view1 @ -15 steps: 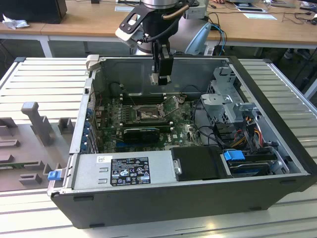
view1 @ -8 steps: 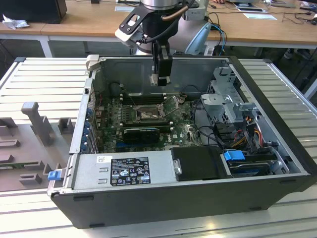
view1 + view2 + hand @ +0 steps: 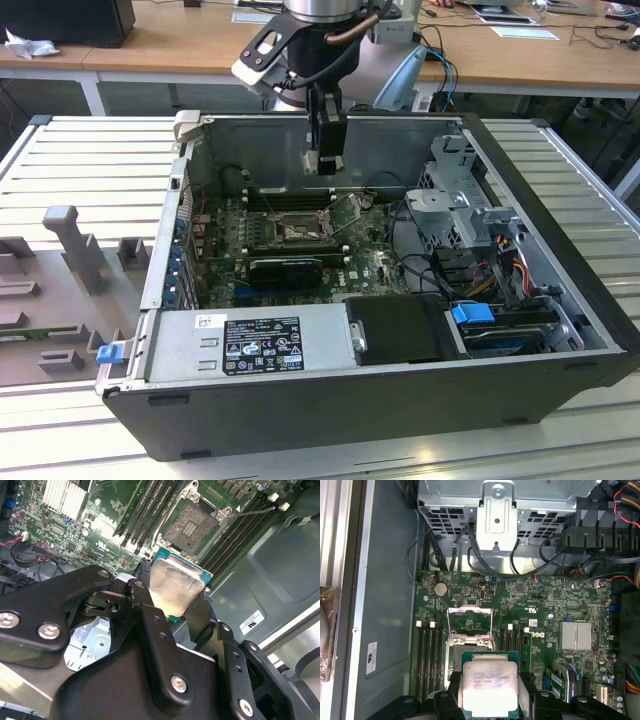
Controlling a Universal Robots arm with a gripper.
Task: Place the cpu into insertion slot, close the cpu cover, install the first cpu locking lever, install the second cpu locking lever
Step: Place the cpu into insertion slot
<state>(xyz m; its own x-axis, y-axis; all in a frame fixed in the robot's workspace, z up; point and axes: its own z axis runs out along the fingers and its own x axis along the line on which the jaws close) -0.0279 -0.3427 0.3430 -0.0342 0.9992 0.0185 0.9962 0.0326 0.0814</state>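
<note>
Over the open computer case: the gripper hangs from the arm and points down into the case, above the back part of the green board.
Grip: clamped on the chip; the black fingers press against two opposite edges of it, as both wrist views show.
Chip: flat and square, with a printed silver top and a green rim. It is held in the air above the board and touches nothing but the fingers. In the first wrist view the chip overlaps the near edge of the socket.
Socket: square with a dark centre, bare and uncovered, set in the board between two banks of long black memory slots.
Cover plate: a thin silver frame with a large window, swung open off the socket on the side toward the metal drive cage.
Lever: a thin metal rod, unlatched, reaching out from a corner of the socket across the memory slots.
Around it: a grey power supply box sits at the front of the case, and a black card lies just beside the socket. The case rests on a slatted metal table.
</note>
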